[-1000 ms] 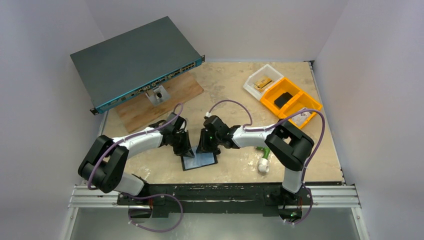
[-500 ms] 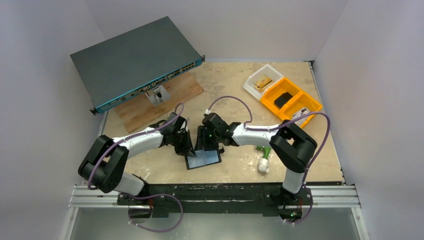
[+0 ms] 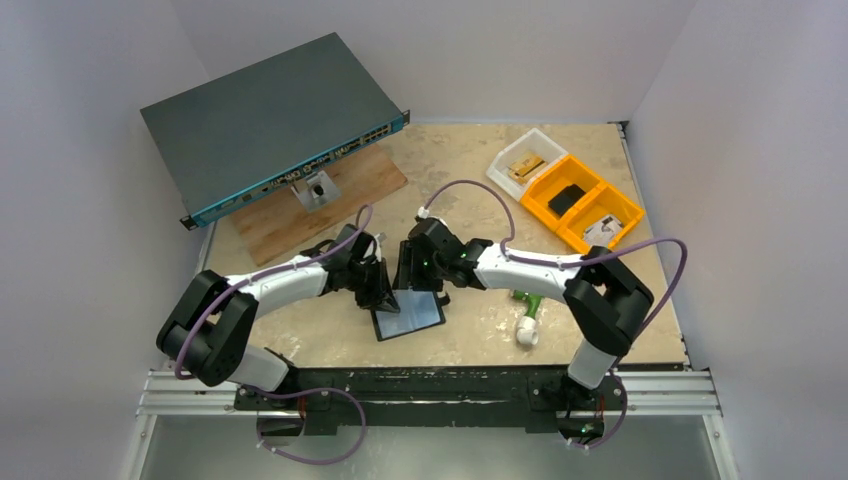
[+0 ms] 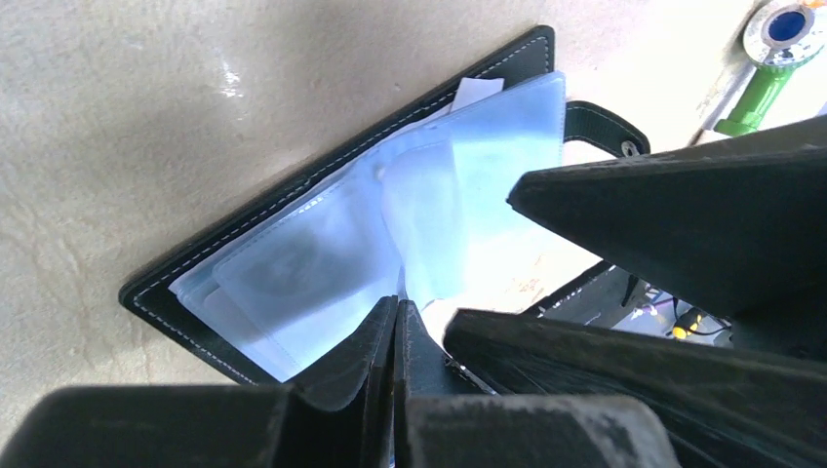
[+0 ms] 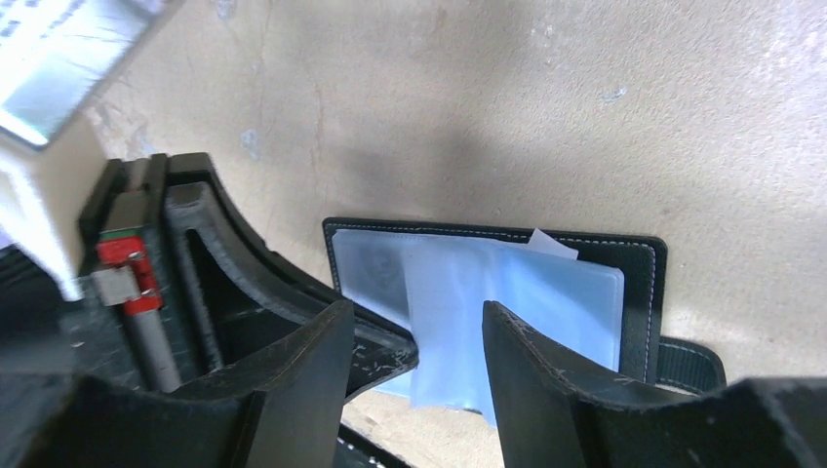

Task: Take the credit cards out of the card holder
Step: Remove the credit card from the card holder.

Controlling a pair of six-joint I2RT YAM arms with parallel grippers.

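the card holder (image 3: 378,326) lies open and flat on the table (image 3: 470,170), low in the middle of the overhead frame, between the two arms. the credit cards (image 4: 322,263) are inside it, fanned in a loose pale blue-grey stack. a small white corner of paper pokes out at the far edge. the left claw (image 4: 395,317) is pressed together, its tips at the lower edge of the stack in the left wrist frame. whether a sheet is caught between them i cannot tell. the right claw (image 5: 414,336) is spread, one finger on each side of a card in the bottom middle of its own frame, and it pinches nothing. none of the cards looks fully clear of the holder, so the job seems to be in its early part. the cards look thin, light, glossy and a little bendy, so they are likely to slip from a weak pinch and to flex if pushed end on. some appear to sit in clear sleeves, which may drag. the best hold is probably a free short edge that overhangs the black leather, taken flat and drawn out along the card's length. the holder itself looks light and soft, so it will probably slide or lift with the card unless the other claw pins its stitched rim to the table.
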